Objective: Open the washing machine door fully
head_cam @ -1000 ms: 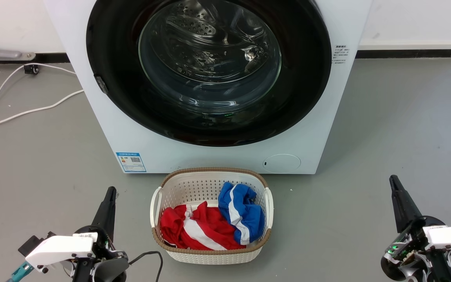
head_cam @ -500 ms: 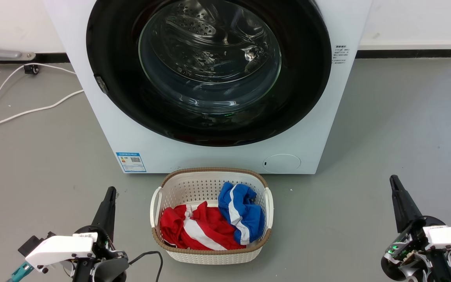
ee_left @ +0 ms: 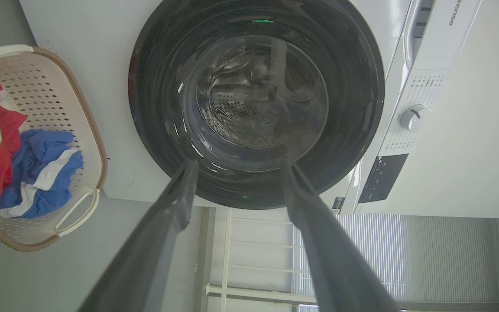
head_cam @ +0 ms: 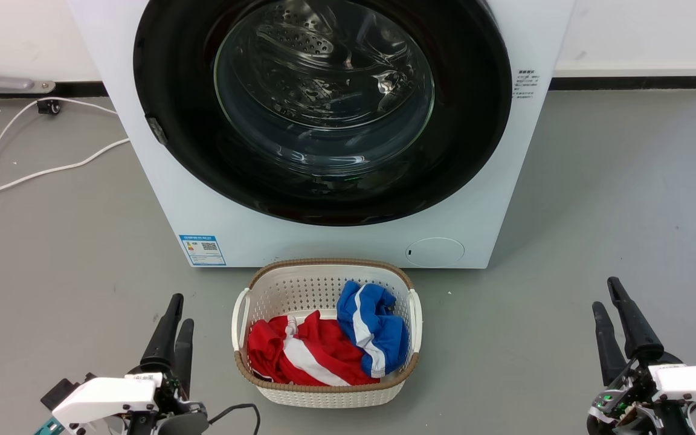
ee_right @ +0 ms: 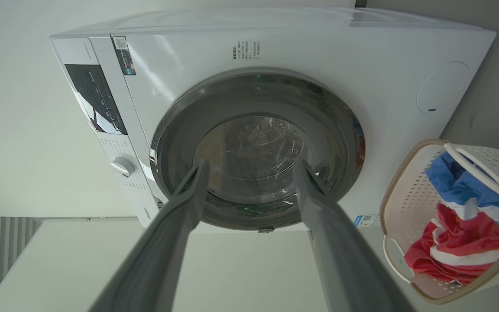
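Both hands released and low, the washing machine door [head_cam: 322, 103] shut ahead of us
Left to right we count two white cables [head_cam: 82, 163] on the floor [head_cam: 596, 181], their ends cut off at the frame; our left hand [head_cam: 180, 311], two fingers parted, grasping nothing; one washing machine [head_cam: 299, 241], top cropped in the head view, its single door closed flat against the front, the drum blurred by reflections in the glass; one basket [head_cam: 324, 266] holding a red garment [head_cam: 299, 353] and a blue garment [head_cam: 372, 326]; our right hand [head_cam: 605, 295], parted and empty too. A second ago each hand showed its fingers together and stood slightly higher
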Tool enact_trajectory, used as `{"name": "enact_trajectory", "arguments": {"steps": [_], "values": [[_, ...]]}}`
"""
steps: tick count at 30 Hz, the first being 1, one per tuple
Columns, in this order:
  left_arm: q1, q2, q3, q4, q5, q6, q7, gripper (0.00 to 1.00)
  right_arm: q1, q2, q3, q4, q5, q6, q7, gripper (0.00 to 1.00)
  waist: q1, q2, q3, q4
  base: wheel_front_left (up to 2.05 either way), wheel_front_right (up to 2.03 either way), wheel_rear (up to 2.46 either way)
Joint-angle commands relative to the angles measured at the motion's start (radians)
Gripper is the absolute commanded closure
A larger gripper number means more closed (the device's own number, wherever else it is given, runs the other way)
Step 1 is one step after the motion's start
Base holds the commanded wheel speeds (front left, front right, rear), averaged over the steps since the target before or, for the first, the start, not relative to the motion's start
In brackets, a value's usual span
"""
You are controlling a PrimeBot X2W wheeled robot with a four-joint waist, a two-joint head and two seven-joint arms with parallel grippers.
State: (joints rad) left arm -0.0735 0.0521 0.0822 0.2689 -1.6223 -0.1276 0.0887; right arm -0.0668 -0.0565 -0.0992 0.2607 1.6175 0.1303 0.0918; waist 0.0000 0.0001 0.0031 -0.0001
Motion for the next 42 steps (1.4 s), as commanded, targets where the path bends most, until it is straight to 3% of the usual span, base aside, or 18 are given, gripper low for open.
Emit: {"name": "enact_trajectory", "arguments": {"steps": [1,13,24,25,29,42], "values": [[-0.022,0.003,-0.010,-0.024,0.006,-0.001,-0.008,0.00,-0.013,-0.002,0.002,-0.027,-0.011,0.000,-0.007,0.00,0.0000,-0.0001,0.000,0.000,0.00,0.00,0.00],[-0.034,0.004,-0.065,-0.077,0.077,-0.001,-0.076,0.00,0.010,-0.023,0.037,-0.070,-0.122,0.000,-0.075,0.00,0.0000,-0.0001,0.003,-0.001,0.00,0.00,0.00],[-0.041,0.004,-0.077,-0.136,0.385,-0.002,-0.120,0.00,0.015,-0.038,0.051,-0.106,-0.407,0.000,-0.123,0.00,0.0000,-0.0001,0.006,0.000,0.00,0.00,0.00],[-0.043,0.006,-0.083,-0.146,0.477,-0.002,-0.131,0.00,0.016,-0.043,0.051,-0.119,-0.503,0.000,-0.130,0.00,0.0000,-0.0001,0.007,-0.001,0.00,0.00,0.00],[-0.044,0.017,-0.098,-0.150,0.594,-0.002,-0.145,0.00,0.017,-0.034,0.053,-0.136,-0.618,0.000,-0.131,0.00,0.0000,-0.0001,0.008,-0.002,0.00,0.00,0.00],[-0.039,0.045,-0.131,-0.139,0.874,0.000,-0.188,0.00,0.035,-0.018,0.053,-0.169,-0.883,0.000,-0.133,0.00,0.0000,-0.0001,0.007,-0.003,0.00,0.00,0.00]]}}
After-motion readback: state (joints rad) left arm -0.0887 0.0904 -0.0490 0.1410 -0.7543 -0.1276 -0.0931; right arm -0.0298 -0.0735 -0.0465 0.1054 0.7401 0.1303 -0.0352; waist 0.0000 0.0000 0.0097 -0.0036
